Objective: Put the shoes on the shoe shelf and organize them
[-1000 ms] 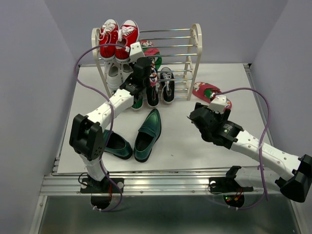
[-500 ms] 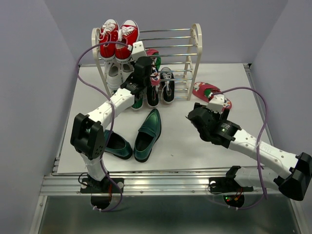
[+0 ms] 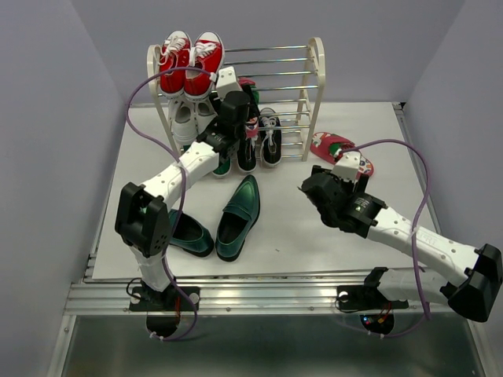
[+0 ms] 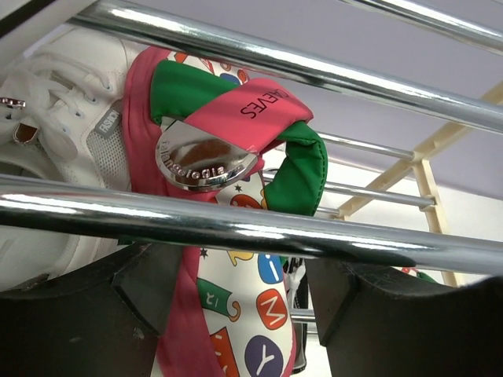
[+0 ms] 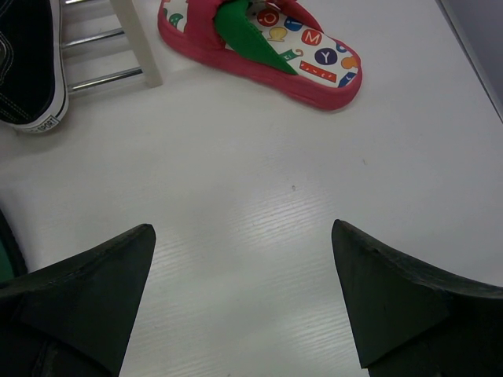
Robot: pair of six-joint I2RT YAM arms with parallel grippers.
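Here, left gripper (image 4: 245, 310) faces 1 red flip-flop (image 4: 236, 110) at the shoe shelf (image 4: 236, 225); right gripper (image 5: 242, 229) gapes.

Scene viewed from above and behind; shoe shelf (image 4: 236, 224) seen closely past left gripper (image 4: 244, 290); flip-flop (image 5: 314, 67) beyond right gripper (image 5: 242, 228) shared overhead.

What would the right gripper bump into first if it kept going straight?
Most likely the bare white table, just before the red flip-flop lying there. The open right gripper points down at it, with nothing between. Depth is hard to judge.
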